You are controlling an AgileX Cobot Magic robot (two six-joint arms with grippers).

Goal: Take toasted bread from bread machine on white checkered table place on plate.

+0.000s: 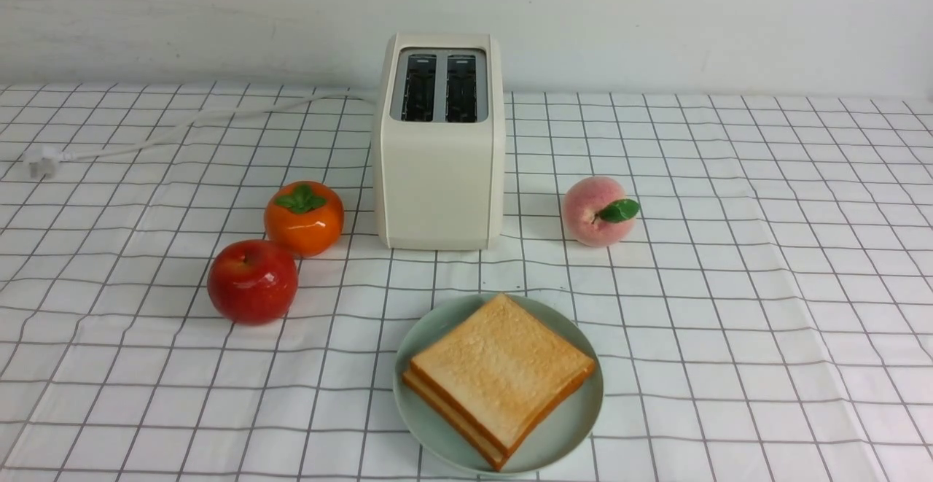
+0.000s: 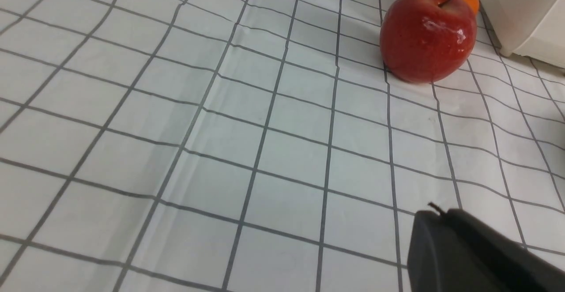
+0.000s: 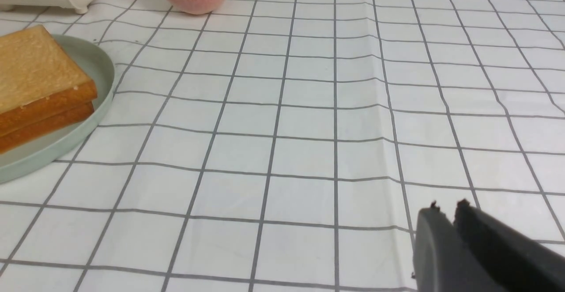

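Note:
Two slices of toasted bread (image 1: 499,372) lie stacked on the mint-green plate (image 1: 576,424) at the front centre of the white checkered table (image 1: 765,285). The cream bread machine (image 1: 439,168) stands behind the plate, and both of its slots look dark and empty. My left gripper (image 2: 437,214) is shut and empty above bare cloth, well to the left of the plate. My right gripper (image 3: 448,210) is shut and empty above bare cloth, to the right of the plate. The toast (image 3: 35,71) and plate (image 3: 95,62) also show in the right wrist view. Neither arm shows in the front view.
A red apple (image 1: 252,281) and an orange persimmon (image 1: 304,217) sit left of the bread machine. A peach (image 1: 598,211) sits to its right. The white power cord (image 1: 182,128) runs to a plug (image 1: 40,161) at the far left. A pale wall stands behind.

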